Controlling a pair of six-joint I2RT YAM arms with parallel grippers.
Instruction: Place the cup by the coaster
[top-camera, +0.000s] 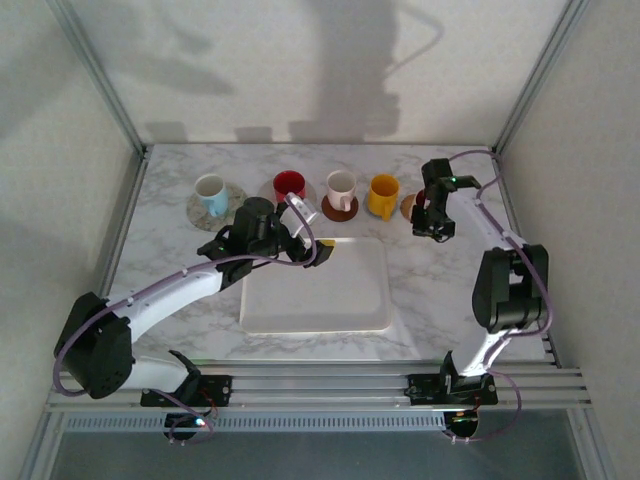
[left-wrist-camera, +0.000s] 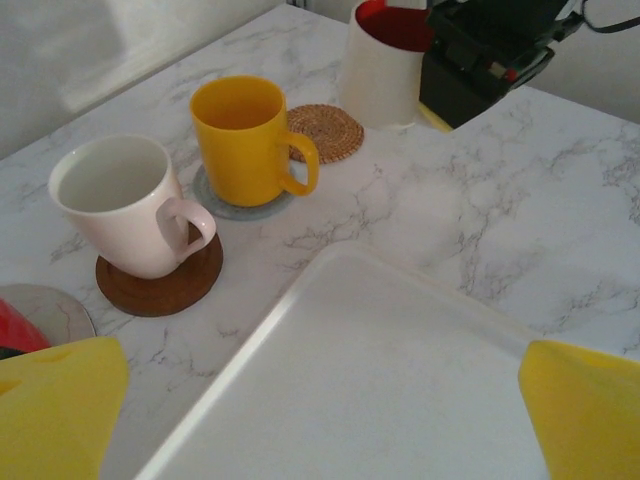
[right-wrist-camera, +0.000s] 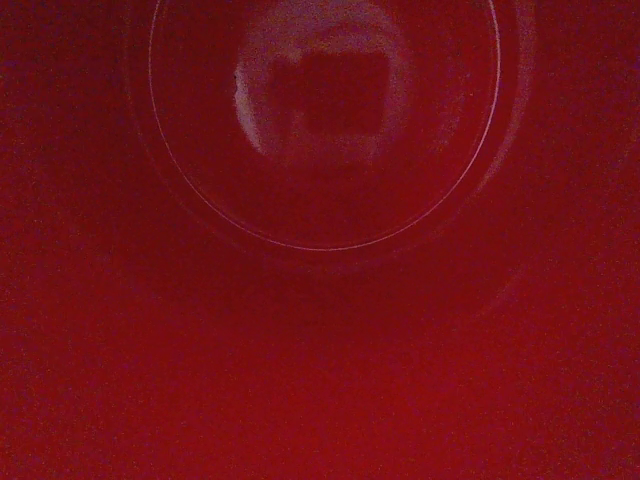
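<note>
A white cup with a red inside (left-wrist-camera: 382, 72) stands upright just right of the bare woven coaster (left-wrist-camera: 326, 132), near the table's back right. Whether its base touches the marble I cannot tell. My right gripper (top-camera: 433, 227) is shut on the cup's wall from above, and the black body covers the cup in the top view. The right wrist view looks straight down into the cup's red inside (right-wrist-camera: 322, 130). My left gripper (top-camera: 315, 230) hangs open over the white tray's (top-camera: 316, 292) far edge, its yellow fingertips (left-wrist-camera: 60, 410) wide apart with nothing between them.
Along the back stand a yellow mug (left-wrist-camera: 245, 138) on a grey coaster, a pale pink mug (left-wrist-camera: 125, 205) on a brown coaster, a red cup (top-camera: 289, 186) and a pale blue cup with a white inside (top-camera: 211, 194) on coasters. Frame posts stand at both sides.
</note>
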